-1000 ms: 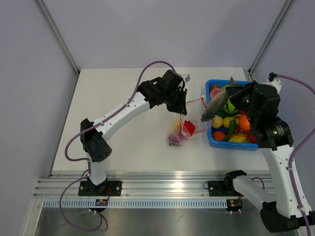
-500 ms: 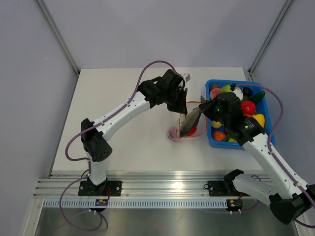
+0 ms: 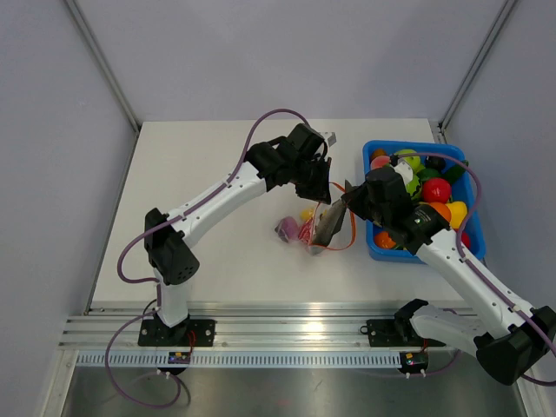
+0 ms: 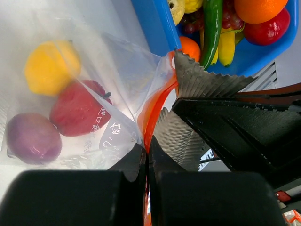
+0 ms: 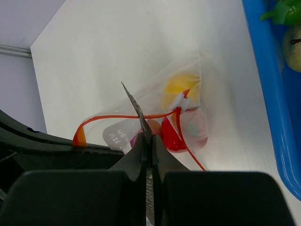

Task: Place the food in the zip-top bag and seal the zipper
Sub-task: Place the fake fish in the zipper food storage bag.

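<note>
Orange-red zipper [image 4: 160, 96] clamped by left gripper [image 4: 146, 153] and grey fish by right gripper [image 5: 147, 141], beside blue bin [image 4: 153, 23].

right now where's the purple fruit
In the top view the purple fruit sits inside the zip-top bag mid-table, just left of the red fruit, with the blue bin further right.
</note>
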`<state>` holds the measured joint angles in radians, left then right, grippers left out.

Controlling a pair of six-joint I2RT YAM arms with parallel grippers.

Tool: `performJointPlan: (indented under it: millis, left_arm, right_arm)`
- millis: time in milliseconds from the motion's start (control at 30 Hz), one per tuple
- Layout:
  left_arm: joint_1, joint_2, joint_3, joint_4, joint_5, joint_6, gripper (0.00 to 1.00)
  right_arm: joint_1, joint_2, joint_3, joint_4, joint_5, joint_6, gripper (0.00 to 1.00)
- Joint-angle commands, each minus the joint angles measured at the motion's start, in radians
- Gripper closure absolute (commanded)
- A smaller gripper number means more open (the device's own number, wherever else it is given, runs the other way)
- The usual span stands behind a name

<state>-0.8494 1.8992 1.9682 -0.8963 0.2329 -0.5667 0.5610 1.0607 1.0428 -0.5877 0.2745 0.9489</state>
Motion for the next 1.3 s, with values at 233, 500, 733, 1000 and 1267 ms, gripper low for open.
performJointPlan:
  millis: [233,500,733,1000,1267]
  left_arm:
    - [0.001,-0.071,-0.078,0.12,-0.032,-0.15,1.0]
    - [0.0,-0.066,-0.04,0.125,-0.063,-0.232,1.0]
    - [0.001,-0.054,0.0,0.123,-0.069,-0.256,1.0]
    - [0.007,-0.052,-0.015,0.149,-0.023,-0.259,1.0]
    - [0.029,-0.074,-0.071,0.194,0.031,-0.249,1.0]
  right_arm:
    - [0.037,-0.106,0.016,-0.004,0.222,0.097,1.0]
    - [0.065,-0.097,0.034,-0.004,0.258,0.105,1.0]
    - [0.155,-0.053,0.034,-0.027,0.328,0.128,1.0]
    - [0.198,0.036,0.037,-0.092,0.261,0.025,0.47]
    - [0.197,-0.068,0.123,-0.225,0.348,-0.114,0.29]
